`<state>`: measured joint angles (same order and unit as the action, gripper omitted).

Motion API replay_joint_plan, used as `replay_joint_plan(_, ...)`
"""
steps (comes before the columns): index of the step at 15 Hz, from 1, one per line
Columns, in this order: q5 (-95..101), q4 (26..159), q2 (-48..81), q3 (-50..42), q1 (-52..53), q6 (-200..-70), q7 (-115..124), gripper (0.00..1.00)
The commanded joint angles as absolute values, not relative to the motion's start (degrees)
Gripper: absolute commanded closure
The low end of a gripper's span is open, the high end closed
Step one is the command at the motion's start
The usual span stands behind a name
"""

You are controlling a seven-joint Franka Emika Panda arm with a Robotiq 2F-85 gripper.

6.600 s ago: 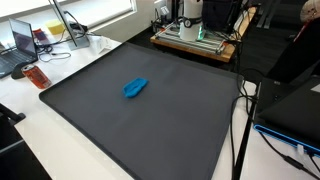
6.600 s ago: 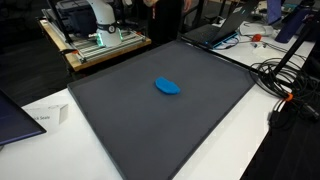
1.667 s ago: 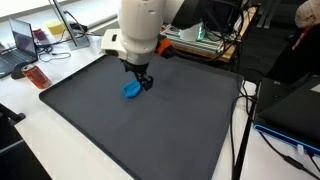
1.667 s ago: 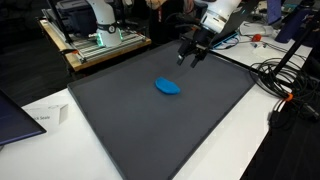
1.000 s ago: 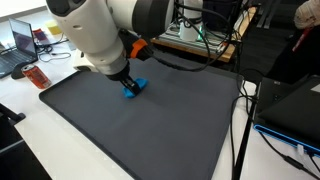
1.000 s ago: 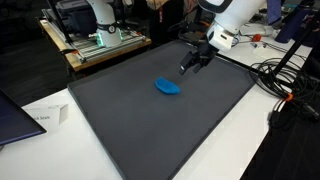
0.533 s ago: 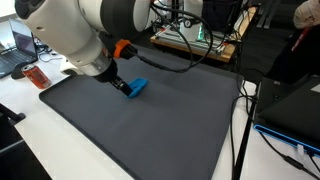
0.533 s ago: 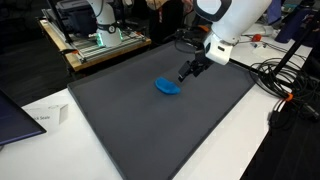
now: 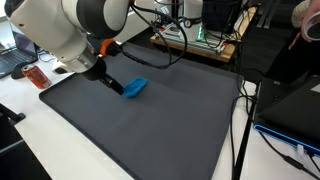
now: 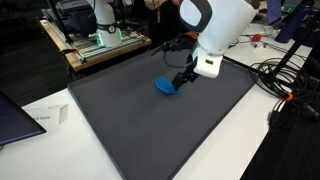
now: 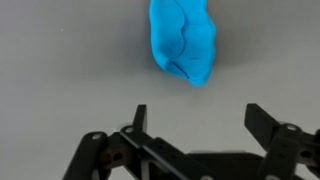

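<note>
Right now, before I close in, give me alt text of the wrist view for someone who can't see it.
A crumpled blue object lies on a dark grey mat at top centre of the wrist view. Below it the two black jaws stand wide open and empty, their tips short of it.

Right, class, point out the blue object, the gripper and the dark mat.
blue object [image 11: 183, 40]: wrist view, middle of its crumpled surface.
gripper [image 11: 195, 112]: wrist view, midway between its open fingers.
dark mat [image 9: 150, 130]: an exterior view, bare patch near its middle.
</note>
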<state>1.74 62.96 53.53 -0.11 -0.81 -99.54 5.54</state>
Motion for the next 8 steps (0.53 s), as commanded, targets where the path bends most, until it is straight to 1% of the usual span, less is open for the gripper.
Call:
replay_joint_plan(1, -2.5, 67.4, 51.9, 1.6, -4.0, -104.2, 0.4, 0.0)
replay_joint_plan(8, -9.9, 77.8, 48.9, 3.8, -10.1, -112.6, -9.1, 0.0)
